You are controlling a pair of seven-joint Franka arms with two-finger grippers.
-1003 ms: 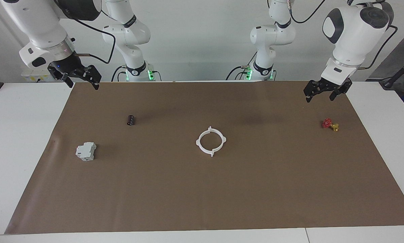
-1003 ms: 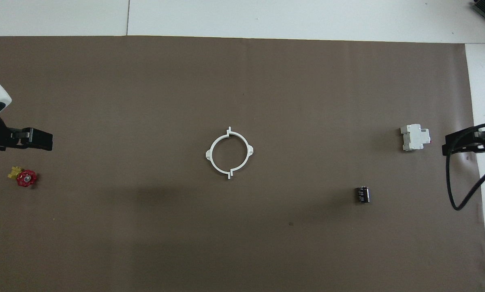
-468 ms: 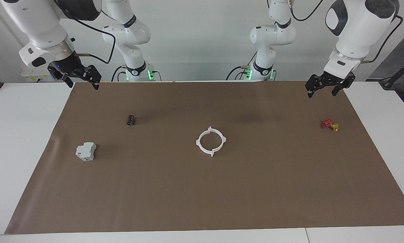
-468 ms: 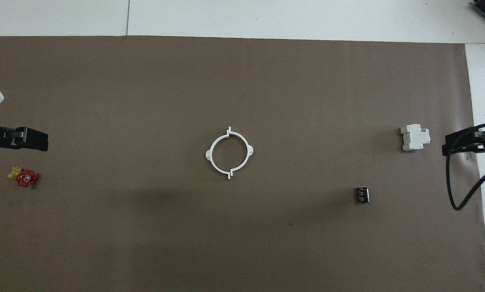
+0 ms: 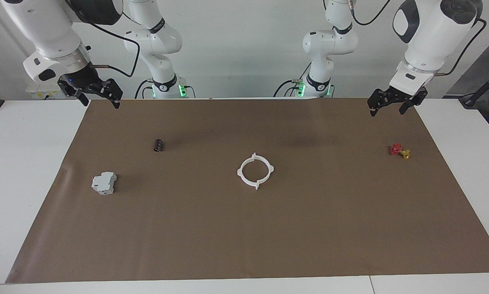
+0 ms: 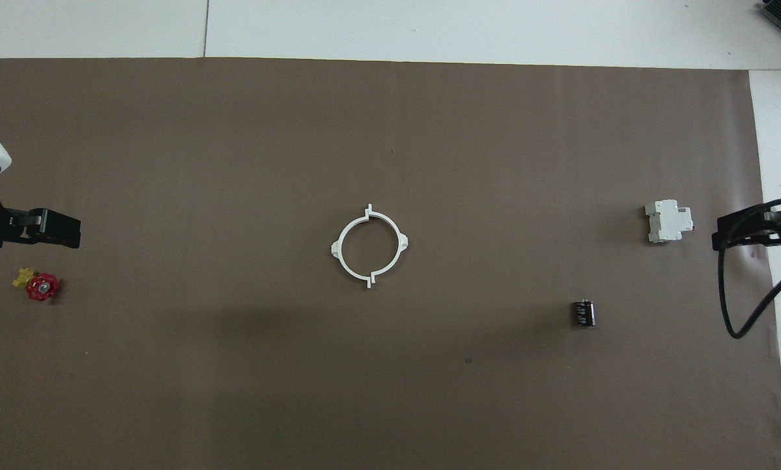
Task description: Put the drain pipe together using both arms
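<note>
Two white half-rings lie joined as one closed ring, the drain pipe [image 5: 255, 171], flat on the brown mat at the middle of the table [image 5: 32, 171], with both arms well clear of it. Over the last second the only change is in the left arm: its claw [image 5: 394, 105] has lifted and drawn back a little toward its own corner of the mat, and now hangs over the mat's edge above the red-and-yellow valve piece [image 5: 399, 150], fingers spread and holding nothing. The right claw [image 5: 98, 96] has not moved; it waits over the other corner of the mat, also spread and empty. The ring itself has not shifted. With the halves already together and both claws retreating or parked, the assembly looks finished.

The ring is near round, so it has no real long axis. In the overhead view the two seams with their offset tabs line up along the direction running away from the robots, while the two rounded tabs point toward either arm's end of the table. A grey-white block [image 5: 104, 183] and a small dark cylinder [image 5: 158, 145] sit untouched toward the right arm's end.
</note>
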